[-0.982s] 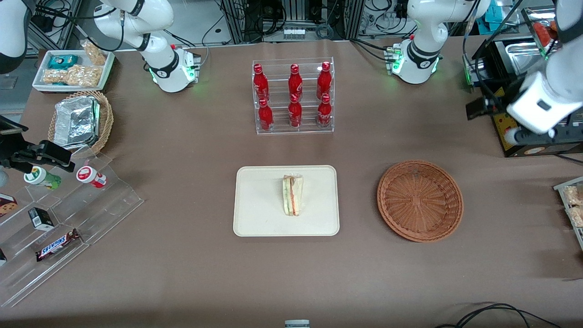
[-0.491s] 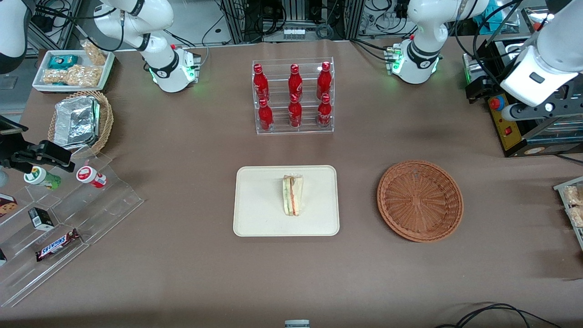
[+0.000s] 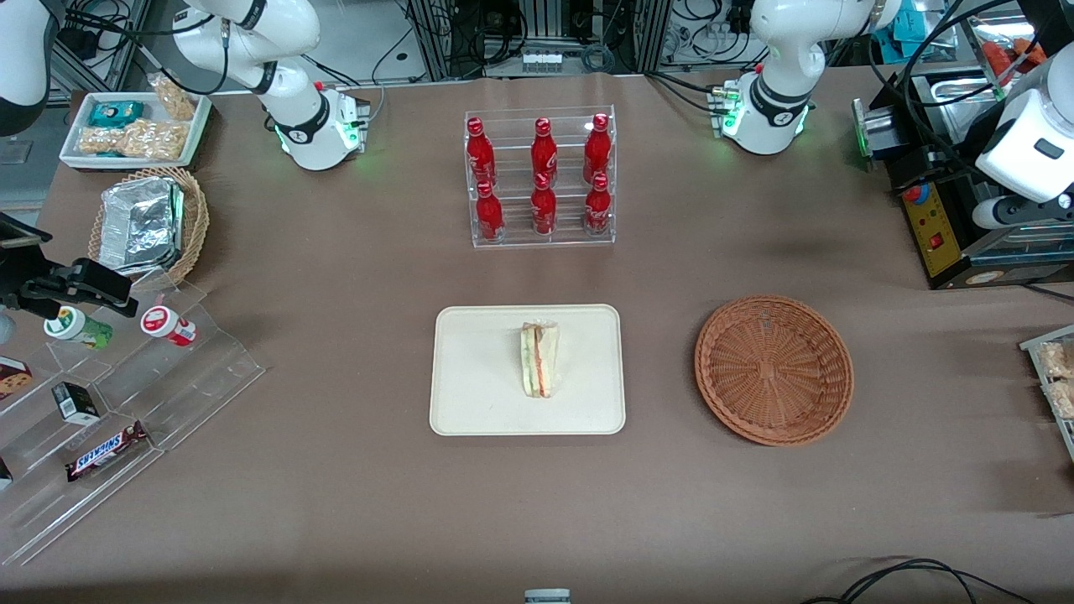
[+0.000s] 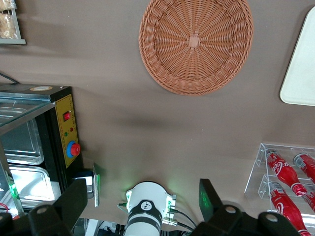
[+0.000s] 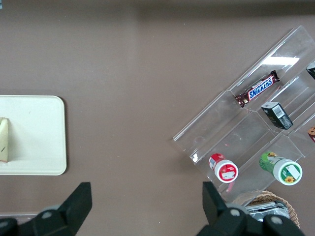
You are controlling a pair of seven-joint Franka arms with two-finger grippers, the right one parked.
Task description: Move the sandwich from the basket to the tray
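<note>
The sandwich (image 3: 539, 361) lies on the cream tray (image 3: 478, 377), a pale wedge showing its red and green filling edge. The reddish-brown wicker basket (image 3: 774, 369) beside the tray holds nothing. My left gripper (image 4: 140, 196) is open with nothing between its fingers. It hangs high above the table at the working arm's end, well apart from basket and tray. The arm's white link (image 3: 1032, 151) shows at the edge of the front view. From the left wrist I look down on the basket (image 4: 196, 44) and a corner of the tray (image 4: 300, 73).
A clear rack of red bottles (image 3: 541, 176) stands farther from the front camera than the tray. A black control box with a red button (image 3: 931, 226) sits at the working arm's end. Acrylic snack steps (image 3: 126, 403) and a foil-filled tan basket (image 3: 147, 222) lie toward the parked arm's end.
The left arm has swung upward and outward toward its end of the table, away from the basket. The sandwich stays where it was on the tray.
</note>
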